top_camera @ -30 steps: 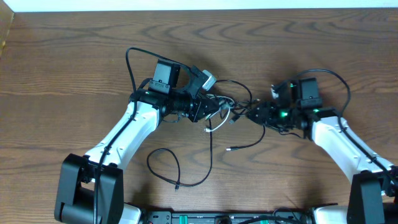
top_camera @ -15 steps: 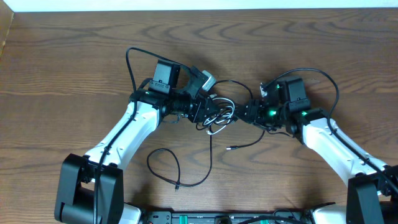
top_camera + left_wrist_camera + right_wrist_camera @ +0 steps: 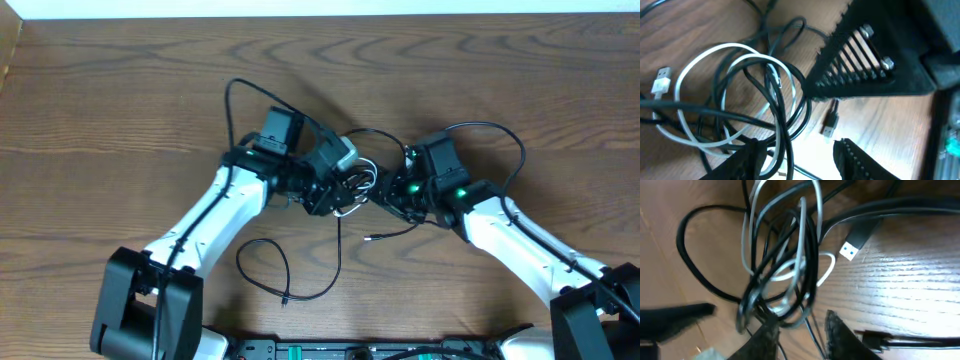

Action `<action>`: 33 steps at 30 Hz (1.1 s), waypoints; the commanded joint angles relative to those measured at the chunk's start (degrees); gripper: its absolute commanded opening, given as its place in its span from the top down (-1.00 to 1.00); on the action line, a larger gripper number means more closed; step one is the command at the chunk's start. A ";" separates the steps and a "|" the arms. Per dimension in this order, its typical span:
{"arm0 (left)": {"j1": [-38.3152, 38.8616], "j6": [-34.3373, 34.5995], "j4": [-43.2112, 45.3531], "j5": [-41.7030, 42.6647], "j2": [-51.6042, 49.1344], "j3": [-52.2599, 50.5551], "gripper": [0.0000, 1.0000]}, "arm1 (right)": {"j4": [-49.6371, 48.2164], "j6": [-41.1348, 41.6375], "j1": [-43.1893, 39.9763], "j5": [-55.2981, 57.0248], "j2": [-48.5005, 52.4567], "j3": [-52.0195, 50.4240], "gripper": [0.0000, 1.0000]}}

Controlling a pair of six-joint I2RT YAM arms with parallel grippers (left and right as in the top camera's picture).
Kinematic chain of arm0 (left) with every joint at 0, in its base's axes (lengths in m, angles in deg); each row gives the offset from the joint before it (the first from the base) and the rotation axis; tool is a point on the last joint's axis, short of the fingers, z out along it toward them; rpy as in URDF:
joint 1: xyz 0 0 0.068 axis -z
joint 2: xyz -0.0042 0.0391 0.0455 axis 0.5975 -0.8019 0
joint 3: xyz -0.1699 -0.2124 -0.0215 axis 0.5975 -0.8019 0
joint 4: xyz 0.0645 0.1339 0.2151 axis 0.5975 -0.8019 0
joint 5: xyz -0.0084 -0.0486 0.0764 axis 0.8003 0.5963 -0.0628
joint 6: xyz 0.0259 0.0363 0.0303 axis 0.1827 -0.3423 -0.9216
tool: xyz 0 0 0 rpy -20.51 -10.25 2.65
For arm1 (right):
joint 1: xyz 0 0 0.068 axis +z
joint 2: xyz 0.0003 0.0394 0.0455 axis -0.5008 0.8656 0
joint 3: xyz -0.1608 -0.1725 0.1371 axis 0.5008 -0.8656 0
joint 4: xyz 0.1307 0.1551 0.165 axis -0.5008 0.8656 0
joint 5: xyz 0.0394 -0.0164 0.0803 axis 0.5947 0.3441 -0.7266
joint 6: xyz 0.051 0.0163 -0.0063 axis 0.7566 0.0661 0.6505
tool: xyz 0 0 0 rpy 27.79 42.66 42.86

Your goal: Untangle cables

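The left gripper (image 3: 799, 156) has its jaws apart, released, beside the cables (image 3: 352, 185); the right gripper (image 3: 801, 330) has its jaws narrow around strands of that knot, but whether they pinch I cannot tell. The knot is up off the table (image 3: 120, 100) between both grippers, its white cable (image 3: 660, 82) looped among black ones

Table (image 3: 120, 110): dark brown wood with bold wavy grain running side to side, filling nearly the whole overhead view. The same grain shows close up in both wrist views, with a pale glare patch in the left one. A narrow white strip (image 3: 320, 7) borders the far edge, and a pale tan edge (image 3: 7, 55) cuts into the upper-left corner, nature unclear.
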 commanded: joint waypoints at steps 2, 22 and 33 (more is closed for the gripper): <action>5.62 -3.37 -0.17 -13.57 0.20 0.31 0.01 | -2.86 4.87 1.05 4.55 -0.13 -0.02 0.76; 10.23 -3.34 1.18 -24.70 0.20 0.31 -0.14 | -4.59 -10.64 -11.43 -6.93 -0.17 -0.02 0.39; 12.04 -3.26 1.16 -25.81 0.50 0.31 -0.23 | 13.29 -22.88 -31.52 -5.55 -0.17 -0.02 -0.99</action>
